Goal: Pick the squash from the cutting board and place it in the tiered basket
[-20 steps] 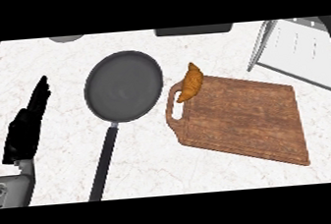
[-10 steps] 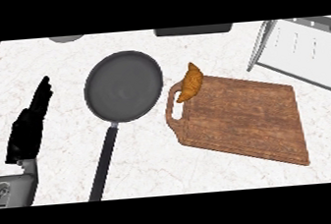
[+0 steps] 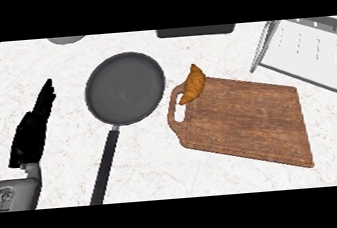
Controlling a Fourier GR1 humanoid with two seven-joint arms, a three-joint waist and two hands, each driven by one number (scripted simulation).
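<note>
Head view, looking steeply down: a white marble-veined tabletop (image 3: 228, 176) carries everything here. The squash (image 3: 192, 83) is a small, curved orange-brown piece, narrow at its upper tip, lying on the upper left corner of the cutting board (image 3: 250, 122), right by the board's handle slot. The board is a reddish-brown wooden slab with visible grain, rounded corners and a groove running round its edge; it sits turned at an angle. The tiered basket (image 3: 309, 55) stands at the upper right, a grey wire frame round pale panels, partly cut off by the view's edge; nothing shows inside it from here. Just left of the board lies a dark grey frying pan (image 3: 125, 88), round and matte, holding nothing, its long black handle pointing toward the lower edge. The left hand (image 3: 32, 129) rests at the far left, black fingers (image 3: 46, 95) straight and released, pointing up, grasping nothing. Two grey objects sit cut off at the top edge.
</note>
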